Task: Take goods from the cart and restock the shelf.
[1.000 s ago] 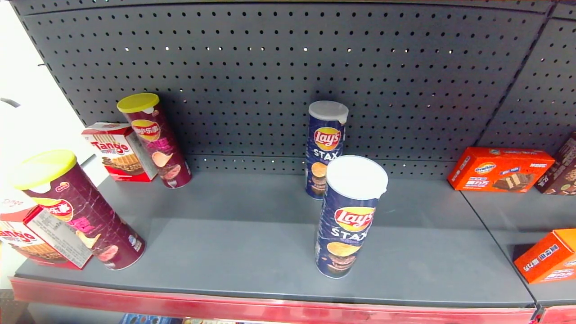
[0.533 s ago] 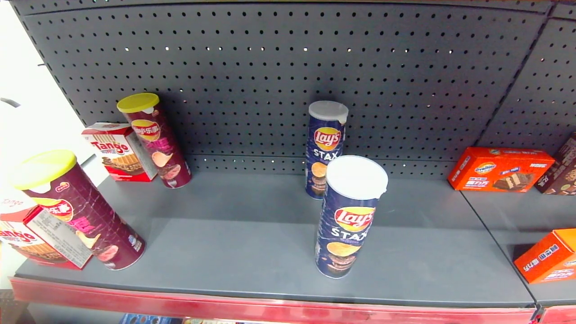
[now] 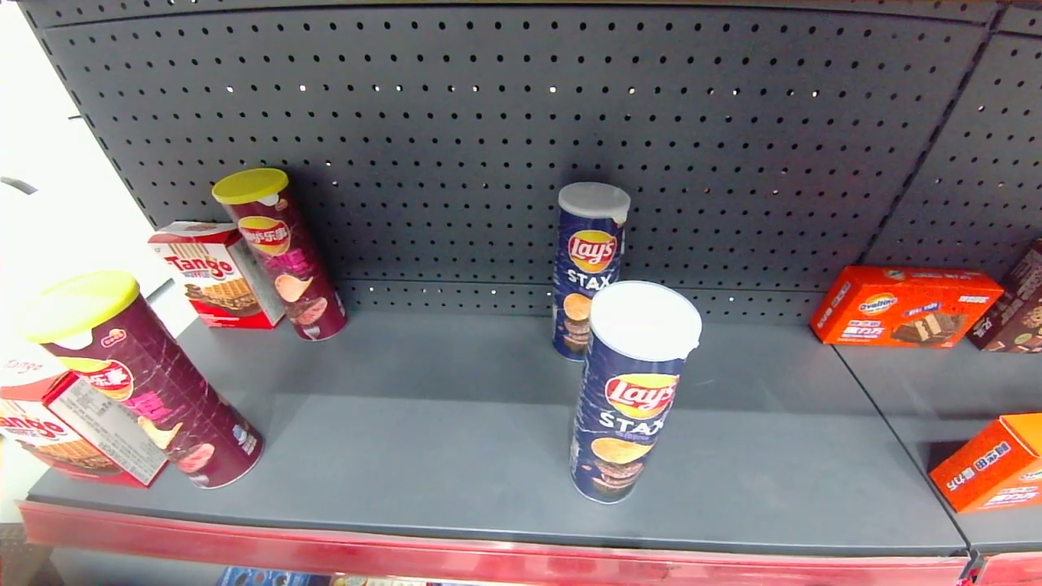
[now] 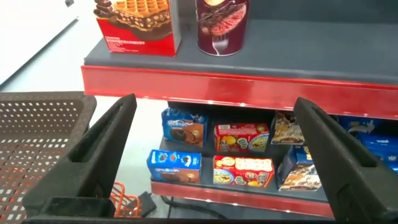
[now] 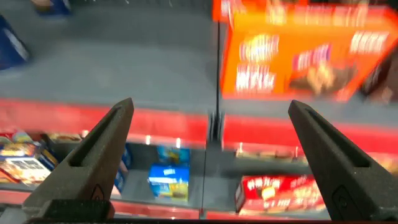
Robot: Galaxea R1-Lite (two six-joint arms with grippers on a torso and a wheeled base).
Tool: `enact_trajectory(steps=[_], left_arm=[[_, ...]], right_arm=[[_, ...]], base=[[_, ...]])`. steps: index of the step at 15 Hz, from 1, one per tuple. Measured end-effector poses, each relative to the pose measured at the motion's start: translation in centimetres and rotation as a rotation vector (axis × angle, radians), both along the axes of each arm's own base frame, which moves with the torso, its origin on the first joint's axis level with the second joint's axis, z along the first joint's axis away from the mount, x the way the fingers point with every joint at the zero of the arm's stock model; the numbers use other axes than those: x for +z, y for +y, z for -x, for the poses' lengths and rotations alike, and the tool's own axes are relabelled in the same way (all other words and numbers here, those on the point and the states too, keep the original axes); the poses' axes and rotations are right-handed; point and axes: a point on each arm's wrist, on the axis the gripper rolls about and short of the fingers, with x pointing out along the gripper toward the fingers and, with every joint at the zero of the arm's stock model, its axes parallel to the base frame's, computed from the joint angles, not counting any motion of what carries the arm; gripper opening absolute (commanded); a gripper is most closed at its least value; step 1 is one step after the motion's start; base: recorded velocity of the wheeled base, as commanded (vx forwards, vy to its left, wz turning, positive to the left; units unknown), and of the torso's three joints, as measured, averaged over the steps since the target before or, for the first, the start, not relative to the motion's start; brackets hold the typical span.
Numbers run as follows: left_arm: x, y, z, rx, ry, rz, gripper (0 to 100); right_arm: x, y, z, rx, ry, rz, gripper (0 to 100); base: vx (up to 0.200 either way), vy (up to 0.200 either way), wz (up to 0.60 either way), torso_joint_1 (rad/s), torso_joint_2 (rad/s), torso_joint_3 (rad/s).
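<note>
On the grey shelf [image 3: 456, 439] two dark blue chip cans stand upright: one near the front [image 3: 631, 391], one at the back [image 3: 588, 268]. Two maroon chip cans with yellow lids stand at the left, one in front [image 3: 142, 378] and one behind [image 3: 281, 252], each beside a red wafer box [image 3: 213, 275]. My left gripper [image 4: 211, 162] is open, below and in front of the shelf's red edge [image 4: 249, 84], beside the cart's mesh basket [image 4: 37, 134]. My right gripper [image 5: 208, 155] is open too, facing an orange box [image 5: 298, 53] on the shelf.
Orange boxes lie on the shelf section to the right [image 3: 904, 305] [image 3: 989, 464]. A perforated back panel [image 3: 505, 138] closes the shelf behind. Lower shelves hold small snack boxes [image 4: 242, 155]. Free shelf room lies between the maroon and blue cans.
</note>
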Motion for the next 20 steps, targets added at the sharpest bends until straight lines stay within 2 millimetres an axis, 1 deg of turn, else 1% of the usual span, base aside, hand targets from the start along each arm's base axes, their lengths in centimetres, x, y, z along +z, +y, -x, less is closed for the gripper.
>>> enact_trajectory(steps=[2, 3, 5, 6, 7, 8, 9, 10, 11, 13, 14, 16, 20], left_arm=[[0.0, 0.0, 0.0, -0.001, 0.000, 0.001, 100], [0.0, 0.0, 0.0, -0.001, 0.000, 0.001, 100], [0.0, 0.0, 0.0, -0.004, 0.000, 0.003, 100], [0.0, 0.0, 0.0, -0.005, 0.000, 0.010, 100], [0.0, 0.0, 0.0, -0.003, -0.001, 0.014, 100], [0.0, 0.0, 0.0, -0.002, -0.001, 0.017, 100], [0.0, 0.0, 0.0, -0.002, -0.001, 0.017, 100], [0.0, 0.0, 0.0, -0.002, -0.001, 0.017, 100], [0.0, 0.0, 0.0, -0.002, -0.001, 0.017, 100], [0.0, 0.0, 0.0, -0.002, -0.001, 0.017, 100], [0.0, 0.0, 0.0, -0.002, -0.001, 0.017, 100], [0.0, 0.0, 0.0, -0.002, -0.001, 0.017, 100], [0.0, 0.0, 0.0, -0.002, 0.000, 0.017, 100]], right_arm=[[4.1, 0.1, -1.1, 0.062, 0.023, 0.021, 100], [6.2, 0.2, -2.2, 0.104, 0.041, 0.027, 100], [10.2, 0.5, -5.3, 0.194, 0.088, 0.045, 100], [11.6, 1.0, -7.4, 0.246, 0.117, 0.064, 100], [12.7, 1.7, -9.7, 0.309, 0.145, 0.084, 100], [13.2, 2.6, -11.8, 0.371, 0.174, 0.104, 100], [13.0, 3.7, -13.7, 0.432, 0.206, 0.124, 100], [12.1, 5.0, -15.2, 0.494, 0.246, 0.142, 100], [10.8, 5.9, -16.1, 0.539, 0.302, 0.158, 100], [8.9, 7.3, -17.0, 0.599, 0.392, 0.182, 100], [8.4, 7.8, -17.4, 0.616, 0.417, 0.190, 100], [7.8, 8.5, -18.1, 0.633, 0.439, 0.198, 100], [7.4, 10.0, -19.7, 0.641, 0.453, 0.215, 100]], base=[[0.000, 0.000, 0.00, 0.000, 0.00, 0.000], [0.000, 0.000, 0.00, 0.000, 0.00, 0.000], [0.000, 0.000, 0.00, 0.000, 0.00, 0.000], [0.000, 0.000, 0.00, 0.000, 0.00, 0.000], [0.000, 0.000, 0.00, 0.000, 0.00, 0.000], [0.000, 0.000, 0.00, 0.000, 0.00, 0.000], [0.000, 0.000, 0.00, 0.000, 0.00, 0.000], [0.000, 0.000, 0.00, 0.000, 0.00, 0.000], [0.000, 0.000, 0.00, 0.000, 0.00, 0.000], [0.000, 0.000, 0.00, 0.000, 0.00, 0.000], [0.000, 0.000, 0.00, 0.000, 0.00, 0.000], [0.000, 0.000, 0.00, 0.000, 0.00, 0.000], [0.000, 0.000, 0.00, 0.000, 0.00, 0.000]])
